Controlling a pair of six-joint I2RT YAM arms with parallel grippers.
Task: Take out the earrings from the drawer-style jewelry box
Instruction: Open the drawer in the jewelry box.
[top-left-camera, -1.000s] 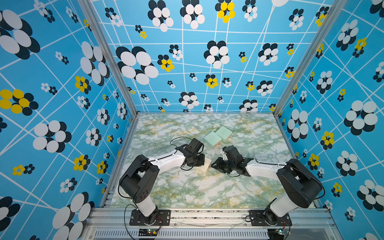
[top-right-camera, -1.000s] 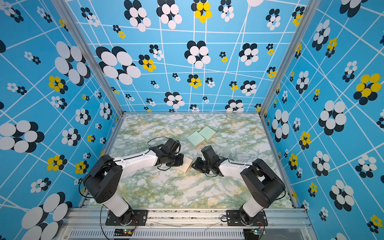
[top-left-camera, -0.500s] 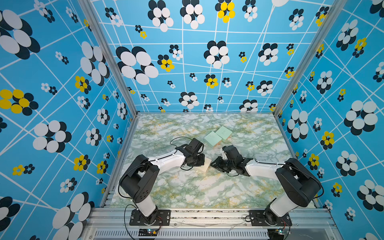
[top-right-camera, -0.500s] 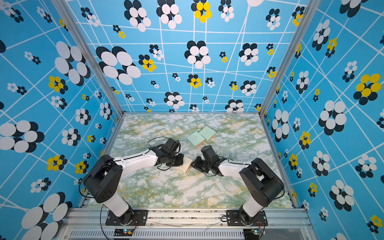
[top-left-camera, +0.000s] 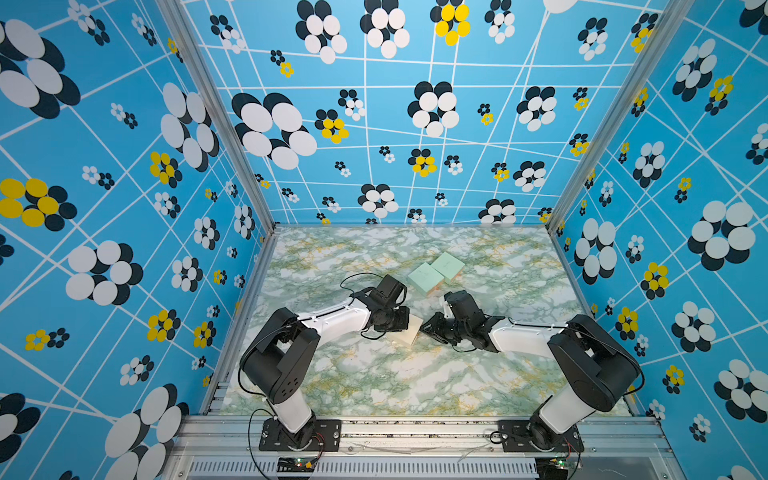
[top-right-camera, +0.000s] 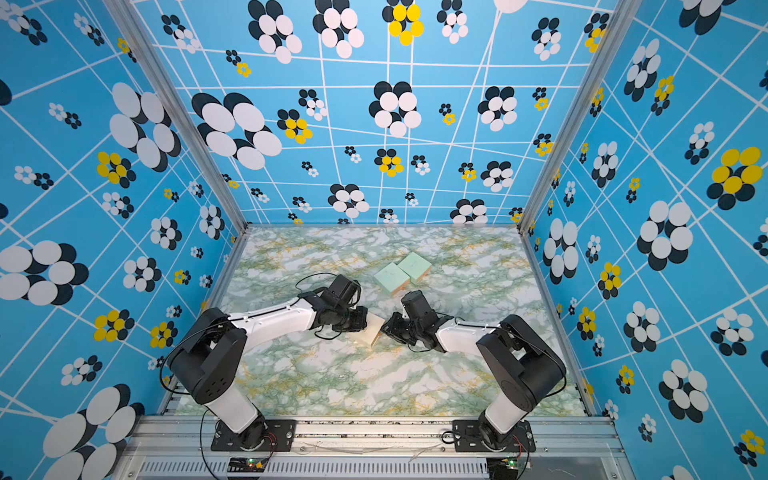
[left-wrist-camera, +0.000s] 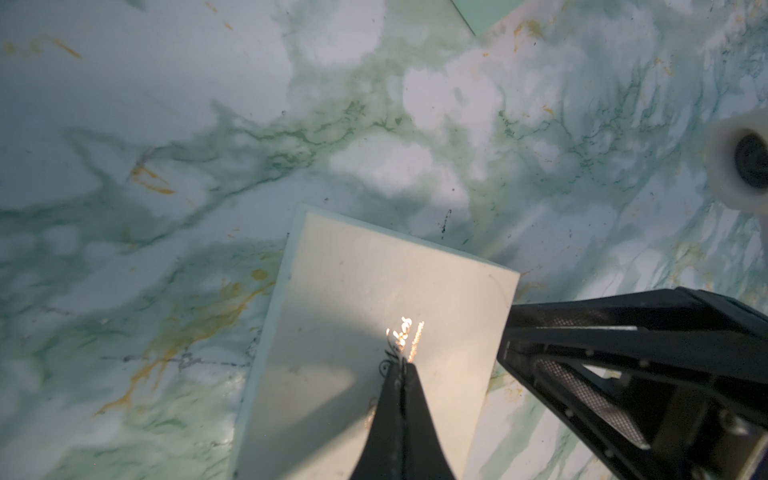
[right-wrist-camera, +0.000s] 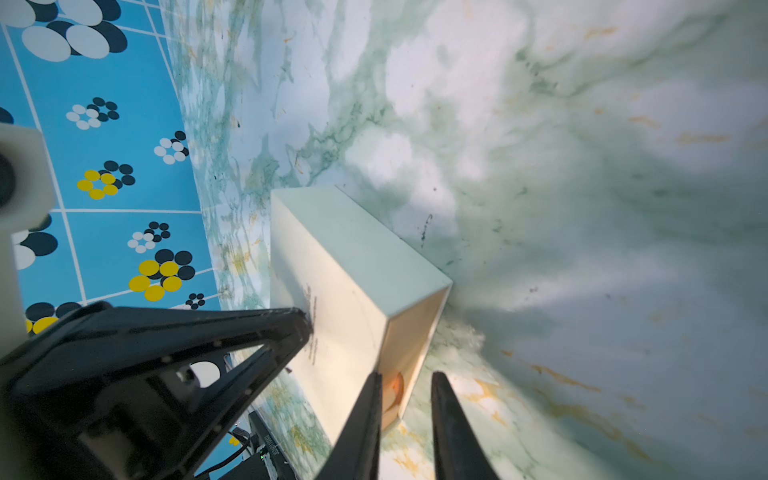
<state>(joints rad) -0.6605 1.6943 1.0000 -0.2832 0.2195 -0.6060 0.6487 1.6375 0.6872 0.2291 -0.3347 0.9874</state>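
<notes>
standing slightly parted and gripping nothing, the jaws of the right arm (top-left-camera: 523, 332) sit at the near end face of the cream jewelry box (right-wrist-camera: 349, 291). one tip is just beside its orange finger notch (right-wrist-camera: 395, 388), the other over bare surface (right-wrist-camera: 582, 166). the box's long axis runs away from them at a slant, so the drawer should slide out toward this arm. the jaws of the left arm (top-left-camera: 336, 318), clenched on nothing, rest on the box's lettered face. no earrings show; presumably they are inside.
</notes>
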